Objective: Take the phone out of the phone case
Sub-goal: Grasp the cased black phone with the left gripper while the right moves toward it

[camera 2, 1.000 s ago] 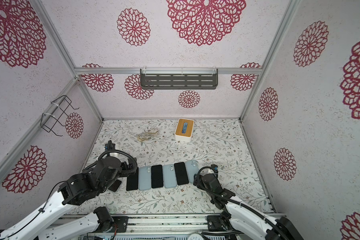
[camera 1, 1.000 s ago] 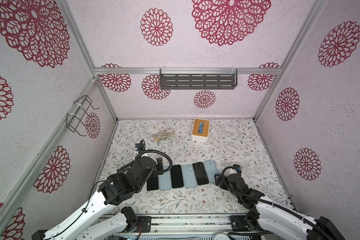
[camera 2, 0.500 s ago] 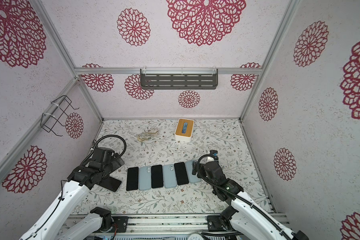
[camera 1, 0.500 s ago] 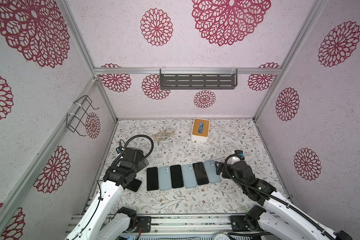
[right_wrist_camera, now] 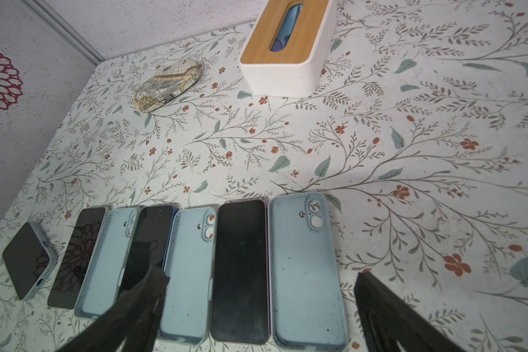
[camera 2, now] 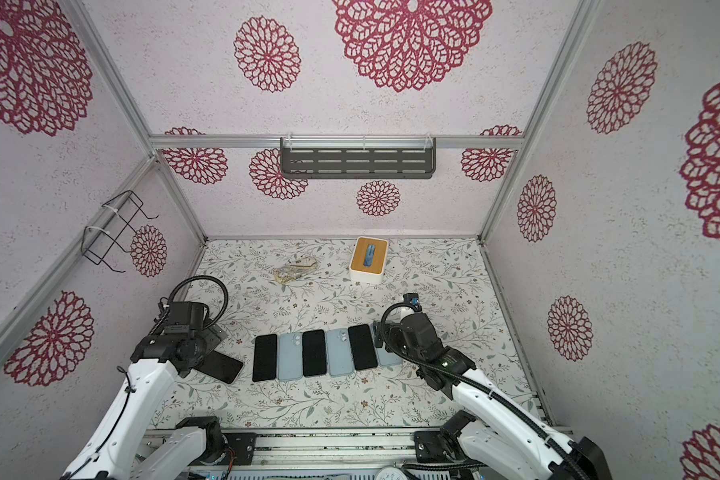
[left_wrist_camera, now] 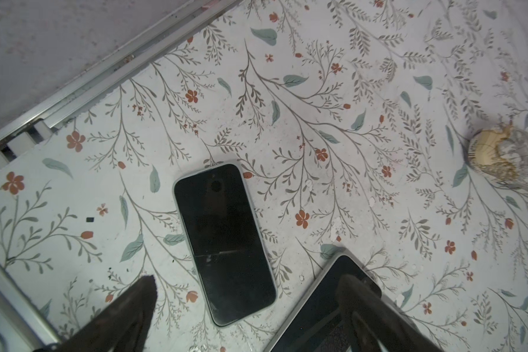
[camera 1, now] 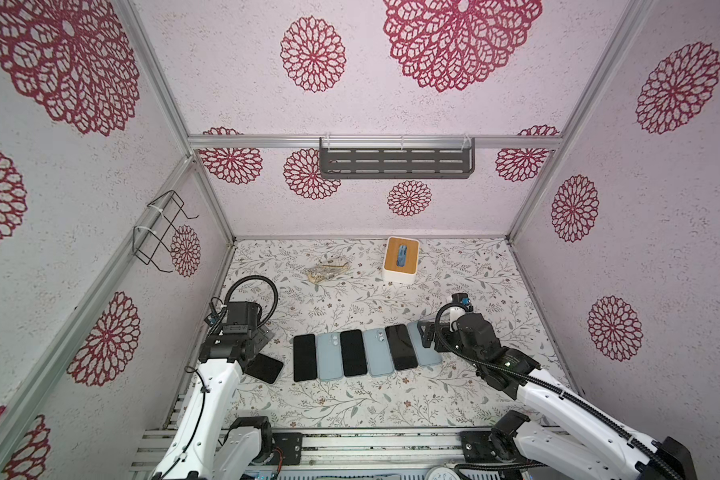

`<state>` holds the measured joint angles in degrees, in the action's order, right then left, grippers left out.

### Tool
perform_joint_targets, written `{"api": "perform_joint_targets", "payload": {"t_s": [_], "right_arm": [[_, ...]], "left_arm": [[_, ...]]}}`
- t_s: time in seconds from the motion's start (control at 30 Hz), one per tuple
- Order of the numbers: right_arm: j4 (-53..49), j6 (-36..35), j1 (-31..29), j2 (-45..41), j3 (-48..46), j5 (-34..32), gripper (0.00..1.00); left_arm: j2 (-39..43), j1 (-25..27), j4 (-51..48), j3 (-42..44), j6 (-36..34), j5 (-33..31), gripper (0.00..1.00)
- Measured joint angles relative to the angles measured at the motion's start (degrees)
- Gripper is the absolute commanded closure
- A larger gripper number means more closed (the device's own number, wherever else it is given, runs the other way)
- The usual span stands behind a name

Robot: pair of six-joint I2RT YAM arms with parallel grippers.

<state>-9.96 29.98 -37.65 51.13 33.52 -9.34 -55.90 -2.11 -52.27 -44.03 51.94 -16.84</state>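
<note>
The right gripper [right_wrist_camera: 261, 274] hangs empty, its dark fingers [right_wrist_camera: 141, 304] spread wide, over a row of three bare black phones [right_wrist_camera: 150, 237] and three pale blue phone cases [right_wrist_camera: 189, 274] laid alternately, edge to edge, on the floral table [right_wrist_camera: 409, 152]. Between the fingertips show the end case [right_wrist_camera: 307, 268] and the black phone [right_wrist_camera: 241, 268] touching it. Past the row's other end a cased phone [right_wrist_camera: 26, 259] lies askew. Farther off sit a wood-lidded tissue box [right_wrist_camera: 287, 70] and a crumpled clear plastic bag

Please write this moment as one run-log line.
left gripper: jaws open, over cased phone | right gripper: jaws open, over row of bare phones and empty cases | held: nothing
</note>
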Motion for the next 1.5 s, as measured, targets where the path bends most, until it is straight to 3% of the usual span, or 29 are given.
{"api": "perform_joint_targets", "payload": {"t_s": [0.6, 1.17, 1.5], "right_arm": [[7.6, -0.1, -0.9, 4.4, -0.8, 6.4, 0.01], [13.6, 0.2, -9.6, 14.3, -0.6, 8.2, 0.01], [16.5, 0.2, -14.3, 22.2, 4.5, 8.2, 0.01]], "left_arm": [[-11.6, -3.7, 2.4, 2.4, 8.7, 9.4, 0.03], [-20.7, -6.4, 5.9, 4.5, 10.2, 13.2, 0.03], [-23.6, -7.1, 8.7, 5.6, 10.0, 15.1, 0.02]]}}
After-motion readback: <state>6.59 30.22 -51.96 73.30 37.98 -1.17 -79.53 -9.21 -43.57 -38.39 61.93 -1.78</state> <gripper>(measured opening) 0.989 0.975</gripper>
